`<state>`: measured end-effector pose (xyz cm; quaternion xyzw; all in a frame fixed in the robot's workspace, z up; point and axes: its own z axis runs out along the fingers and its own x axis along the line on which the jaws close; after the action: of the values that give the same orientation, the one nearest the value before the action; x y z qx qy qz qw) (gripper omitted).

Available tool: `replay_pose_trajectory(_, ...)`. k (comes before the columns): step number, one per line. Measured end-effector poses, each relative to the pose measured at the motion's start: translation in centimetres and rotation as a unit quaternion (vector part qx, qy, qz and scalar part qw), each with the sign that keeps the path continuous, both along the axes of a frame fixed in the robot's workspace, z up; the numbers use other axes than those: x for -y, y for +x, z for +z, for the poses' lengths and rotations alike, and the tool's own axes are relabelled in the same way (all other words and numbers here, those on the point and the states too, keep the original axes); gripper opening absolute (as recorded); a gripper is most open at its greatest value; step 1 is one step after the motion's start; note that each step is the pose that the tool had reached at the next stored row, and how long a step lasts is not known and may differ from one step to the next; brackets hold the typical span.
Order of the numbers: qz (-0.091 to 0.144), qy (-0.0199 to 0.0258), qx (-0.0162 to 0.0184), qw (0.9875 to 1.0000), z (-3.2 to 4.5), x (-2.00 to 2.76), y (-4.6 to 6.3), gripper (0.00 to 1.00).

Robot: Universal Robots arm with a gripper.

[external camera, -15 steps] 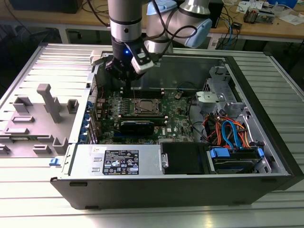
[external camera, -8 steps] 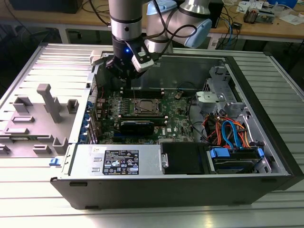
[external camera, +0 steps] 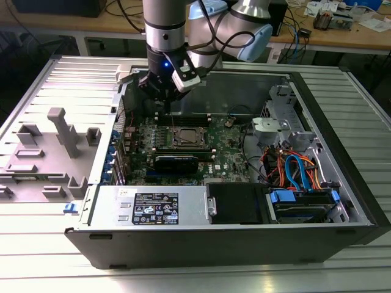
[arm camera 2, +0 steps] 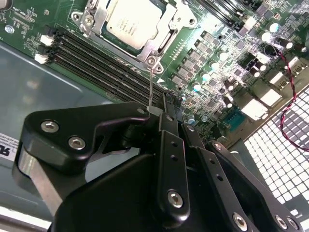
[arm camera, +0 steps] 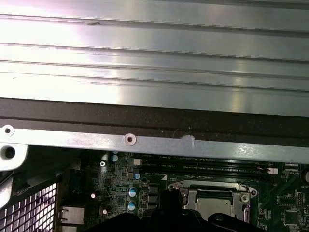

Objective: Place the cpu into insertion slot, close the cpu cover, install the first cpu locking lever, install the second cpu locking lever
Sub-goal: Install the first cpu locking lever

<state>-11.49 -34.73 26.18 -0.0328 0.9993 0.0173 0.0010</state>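
Observation:
The cpu (arm camera 2: 129, 21) lies flat in the insertion slot (arm camera 2: 90, 19) on the green board, its silver-grey top showing through the window of the cpu cover (arm camera 2: 166, 30), which lies down over it. A thin wire locking lever (arm camera 2: 151, 84) runs from the socket's corner screw to the tips of my gripper (arm camera 2: 166, 104), whose black fingers are shut together on its end. In the exterior view my gripper (external camera: 164, 104) hangs just behind the socket and cpu (external camera: 187, 138), inside the open computer case. The first wrist view has the cpu (arm camera: 212, 207) and the cover (arm camera: 207, 186) at its lower edge.
Long black memory slots (arm camera 2: 96, 58) lie between the socket and my gripper. The case's rear wall (arm camera: 154, 72) rises close behind. A drive cage with orange and blue cables (external camera: 293, 171) and a power supply (external camera: 153, 207) fill the front. A grey fixture (external camera: 58, 134) stands outside on the exterior view's left.

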Motion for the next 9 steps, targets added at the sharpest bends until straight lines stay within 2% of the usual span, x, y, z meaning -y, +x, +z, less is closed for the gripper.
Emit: replay_pose_trajectory(9,0.0,-0.0002,-0.0001,1.0,0.0,-0.29,0.62,0.11)
